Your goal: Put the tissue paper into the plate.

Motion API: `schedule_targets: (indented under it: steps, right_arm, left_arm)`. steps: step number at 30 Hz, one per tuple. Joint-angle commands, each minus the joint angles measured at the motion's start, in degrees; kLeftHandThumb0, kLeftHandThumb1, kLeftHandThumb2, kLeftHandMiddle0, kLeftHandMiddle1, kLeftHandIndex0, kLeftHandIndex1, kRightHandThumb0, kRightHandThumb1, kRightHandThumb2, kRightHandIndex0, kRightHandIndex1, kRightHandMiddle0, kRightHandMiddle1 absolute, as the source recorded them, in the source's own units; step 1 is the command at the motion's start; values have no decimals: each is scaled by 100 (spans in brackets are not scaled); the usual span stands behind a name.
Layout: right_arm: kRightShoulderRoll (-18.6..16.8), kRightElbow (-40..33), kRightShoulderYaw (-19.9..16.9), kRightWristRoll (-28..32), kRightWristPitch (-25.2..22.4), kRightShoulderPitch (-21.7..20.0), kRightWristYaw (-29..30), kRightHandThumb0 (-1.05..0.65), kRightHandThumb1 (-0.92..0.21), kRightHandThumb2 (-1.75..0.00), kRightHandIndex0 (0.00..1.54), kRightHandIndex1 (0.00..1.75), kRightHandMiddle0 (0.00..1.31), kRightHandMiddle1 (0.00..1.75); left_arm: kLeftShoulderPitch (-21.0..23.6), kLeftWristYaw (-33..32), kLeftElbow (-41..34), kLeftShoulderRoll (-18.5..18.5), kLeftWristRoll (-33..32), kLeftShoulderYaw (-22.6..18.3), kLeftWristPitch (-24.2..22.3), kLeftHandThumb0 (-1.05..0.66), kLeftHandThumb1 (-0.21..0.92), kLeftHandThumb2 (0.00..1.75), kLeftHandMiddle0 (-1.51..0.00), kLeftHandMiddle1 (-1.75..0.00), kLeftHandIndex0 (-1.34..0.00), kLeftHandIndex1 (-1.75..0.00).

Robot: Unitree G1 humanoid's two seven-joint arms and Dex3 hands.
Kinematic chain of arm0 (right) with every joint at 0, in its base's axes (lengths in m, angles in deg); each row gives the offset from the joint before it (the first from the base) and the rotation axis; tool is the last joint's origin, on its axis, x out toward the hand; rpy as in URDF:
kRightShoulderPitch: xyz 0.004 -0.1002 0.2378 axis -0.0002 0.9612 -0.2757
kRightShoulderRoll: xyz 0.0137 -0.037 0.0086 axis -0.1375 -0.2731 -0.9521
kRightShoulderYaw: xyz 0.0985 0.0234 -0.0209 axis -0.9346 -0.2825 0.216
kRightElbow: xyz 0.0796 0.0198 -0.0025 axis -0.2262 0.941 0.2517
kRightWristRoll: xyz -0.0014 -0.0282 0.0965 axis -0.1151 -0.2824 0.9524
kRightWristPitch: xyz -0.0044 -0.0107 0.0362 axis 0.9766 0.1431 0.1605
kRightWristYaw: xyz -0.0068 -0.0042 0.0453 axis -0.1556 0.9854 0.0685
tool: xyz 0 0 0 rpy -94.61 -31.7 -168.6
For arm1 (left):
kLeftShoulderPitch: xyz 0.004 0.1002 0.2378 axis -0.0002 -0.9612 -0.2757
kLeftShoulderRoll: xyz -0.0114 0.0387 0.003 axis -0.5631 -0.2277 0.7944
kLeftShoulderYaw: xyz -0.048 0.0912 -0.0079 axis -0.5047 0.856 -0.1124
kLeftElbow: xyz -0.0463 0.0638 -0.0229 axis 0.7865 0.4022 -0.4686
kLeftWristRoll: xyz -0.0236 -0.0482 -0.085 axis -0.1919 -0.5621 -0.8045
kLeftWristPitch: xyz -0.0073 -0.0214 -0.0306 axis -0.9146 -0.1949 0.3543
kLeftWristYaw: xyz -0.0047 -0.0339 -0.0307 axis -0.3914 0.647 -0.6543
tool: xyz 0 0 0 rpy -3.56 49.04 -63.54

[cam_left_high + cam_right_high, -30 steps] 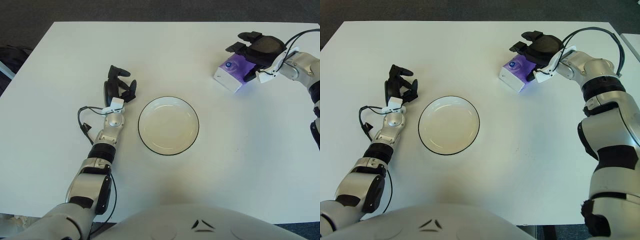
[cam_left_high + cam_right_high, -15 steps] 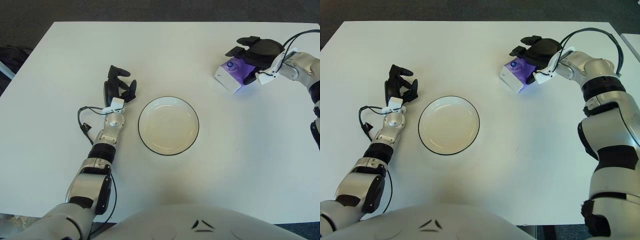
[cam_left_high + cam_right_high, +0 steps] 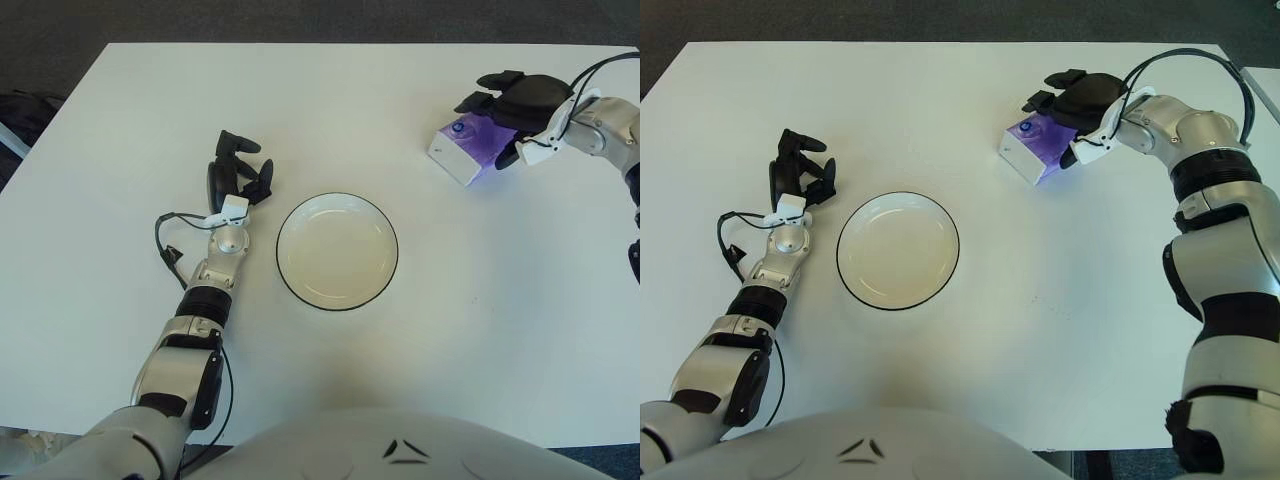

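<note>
The tissue pack [image 3: 462,146], white with a purple top, is at the far right of the white table. My right hand [image 3: 512,100] covers its right end. The dark fingers [image 3: 487,80] reach over the far edge and the thumb is by the near right side, but the hand is open, not shut on the pack. The pack is on the table. The white plate [image 3: 337,250] with a black rim sits empty mid-table, well to the left of the pack. My left hand [image 3: 238,172] shows just left of the plate, fingers relaxed and holding nothing.
The table's far edge [image 3: 360,44] runs close behind the pack. Bare white tabletop [image 3: 430,215] lies between pack and plate. A black cable [image 3: 165,245] loops beside my left forearm. Dark floor surrounds the table.
My right hand has drawn slightly to the right over the pack, uncovering more of its purple top. The pack has barely shifted. The left arm and the plate have not moved.
</note>
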Motion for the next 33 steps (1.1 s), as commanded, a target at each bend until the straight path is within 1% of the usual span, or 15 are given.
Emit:
schedule_targets:
  steps: [1, 8, 12, 18, 24, 28, 33]
  right_arm:
    - [187, -147, -129, 96, -81, -110, -135, -79, -84, -6, 13, 0, 0, 52]
    - [224, -242, -217, 166, -108, -92, -327, -80, -84, -7, 13, 0, 0, 52]
    - [231, -288, -285, 220, -105, -64, -486, -80, -84, -7, 13, 0, 0, 52]
    - [235, -335, -373, 349, -97, -22, -770, -77, -83, -7, 13, 0, 0, 50]
    - [230, -373, -454, 491, -118, 22, -1064, -76, -82, -7, 13, 0, 0, 48]
    - [225, -396, -479, 550, -115, 53, -1166, -75, -82, -8, 13, 0, 0, 47]
    - [222, -404, -500, 589, -60, 80, -1250, -73, -82, -8, 13, 0, 0, 44]
  left_arm:
    - [-948, -22, 647, 337, 41, 146, -33, -39, 67, 84, -76, -175, -37, -172]
    - [-962, 5, 623, 329, 38, 152, -30, -39, 66, 84, -81, -175, -38, -171]
    - [-968, 19, 631, 313, 33, 150, 28, -39, 66, 84, -82, -175, -38, -171]
    - [-967, 23, 644, 313, 3, 125, 16, -39, 66, 84, -79, -175, -38, -171]
    - [-974, -10, 618, 306, 41, 137, -57, -39, 66, 84, -80, -175, -38, -171]
    - [-973, 19, 617, 303, 25, 133, -57, -39, 67, 83, -80, -175, -38, -170]
    - [-973, 50, 623, 300, 5, 130, -32, -39, 67, 84, -76, -175, -38, -171]
